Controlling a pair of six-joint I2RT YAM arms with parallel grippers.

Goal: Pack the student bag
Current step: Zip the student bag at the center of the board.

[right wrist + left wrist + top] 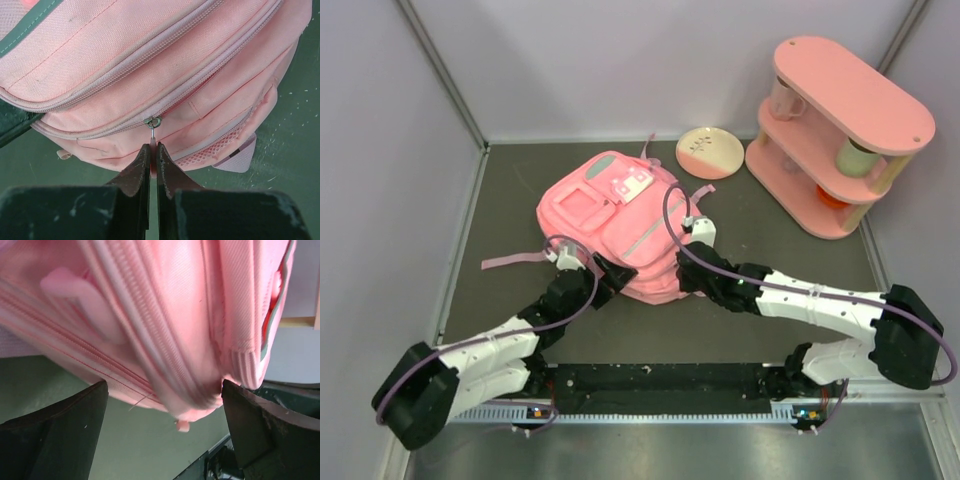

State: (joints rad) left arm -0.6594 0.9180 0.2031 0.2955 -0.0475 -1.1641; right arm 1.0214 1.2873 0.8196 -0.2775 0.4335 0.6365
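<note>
The student bag [620, 215], a soft pink backpack with a white-and-mint patch and a grey stripe, lies flat in the middle of the dark table. My left gripper [610, 275] is at the bag's near-left corner. In the left wrist view it [164, 390] stands wide open, and the bag's zippered edge [165, 315] hangs between and above the fingers, untouched by them. My right gripper [685, 270] is at the bag's near-right side. In the right wrist view it [153, 147] is shut on the pink zipper pull [152, 132] of the bag [150, 60].
A pink two-tier shelf [845, 135] holding cups stands at the back right. Beside it lies a round cream-and-pink plate [710, 152]. A loose pink strap [515, 260] trails left from the bag. Grey walls close in the left, back and right.
</note>
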